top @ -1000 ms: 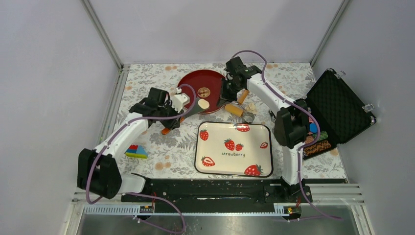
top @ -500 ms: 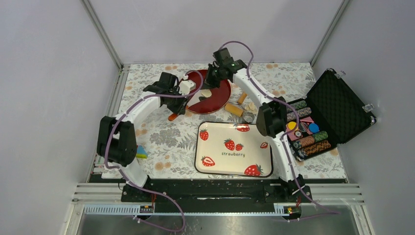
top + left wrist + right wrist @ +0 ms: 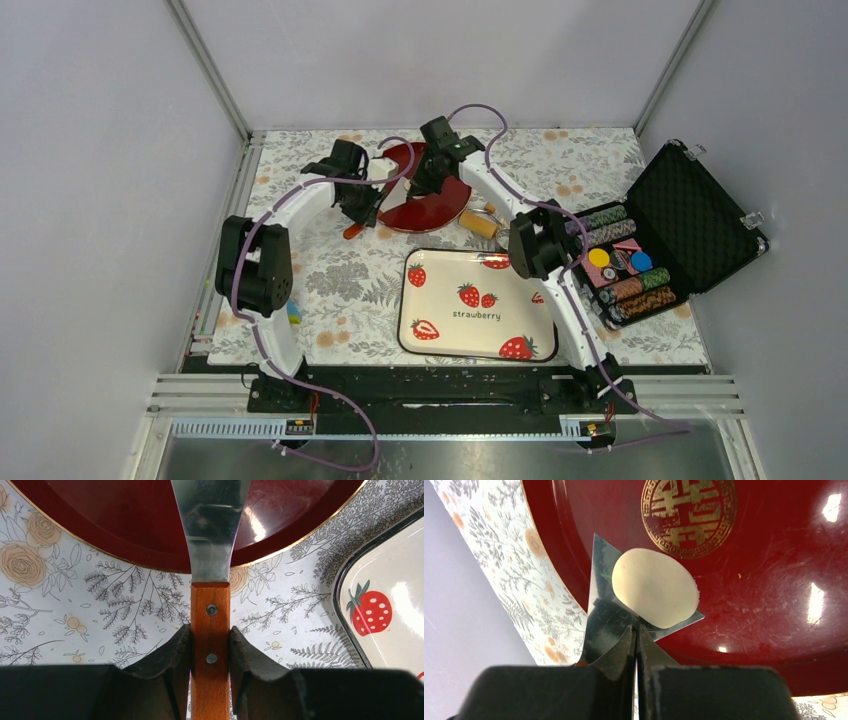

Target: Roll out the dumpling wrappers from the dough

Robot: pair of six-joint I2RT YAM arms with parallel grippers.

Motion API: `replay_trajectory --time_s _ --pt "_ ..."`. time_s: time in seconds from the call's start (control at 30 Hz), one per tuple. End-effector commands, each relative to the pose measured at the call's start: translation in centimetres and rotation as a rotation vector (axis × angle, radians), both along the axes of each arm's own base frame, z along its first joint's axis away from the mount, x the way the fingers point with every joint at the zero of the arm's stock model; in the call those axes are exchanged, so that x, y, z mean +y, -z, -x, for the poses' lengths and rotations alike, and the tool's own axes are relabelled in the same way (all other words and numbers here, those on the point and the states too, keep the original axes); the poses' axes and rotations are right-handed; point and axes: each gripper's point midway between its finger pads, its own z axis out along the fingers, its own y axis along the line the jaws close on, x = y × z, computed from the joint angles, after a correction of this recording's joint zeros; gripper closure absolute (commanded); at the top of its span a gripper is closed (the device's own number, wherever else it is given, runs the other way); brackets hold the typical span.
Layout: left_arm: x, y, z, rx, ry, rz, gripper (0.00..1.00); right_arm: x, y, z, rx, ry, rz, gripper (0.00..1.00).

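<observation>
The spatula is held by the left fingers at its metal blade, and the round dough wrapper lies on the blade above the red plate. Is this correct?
Not quite. The left fingers grip the spatula at its wooden handle, not at its metal blade, as the left wrist view shows. The rest holds: the round dough wrapper lies on the blade above the red plate.
</observation>
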Motion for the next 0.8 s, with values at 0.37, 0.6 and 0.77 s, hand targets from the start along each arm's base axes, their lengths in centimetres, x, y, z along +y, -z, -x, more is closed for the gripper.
replay_trajectory --time_s 0.37,0.6,0.77 --pt "-0.3 -2.8 -2.7 -0.103 0.018 0.007 1.00 -0.6 1.2 -2.6 -0.028 0.174 0.064 1.00" --pt "-0.1 -2.4 -2.9 -0.074 0.026 -0.019 1.00 -0.3 3.2 -1.8 0.028 0.160 0.062 1.00" --pt "0.1 -2.5 -3.1 -0.062 0.028 -0.036 1.00 -0.1 3.8 -1.7 0.048 0.164 0.053 1.00"
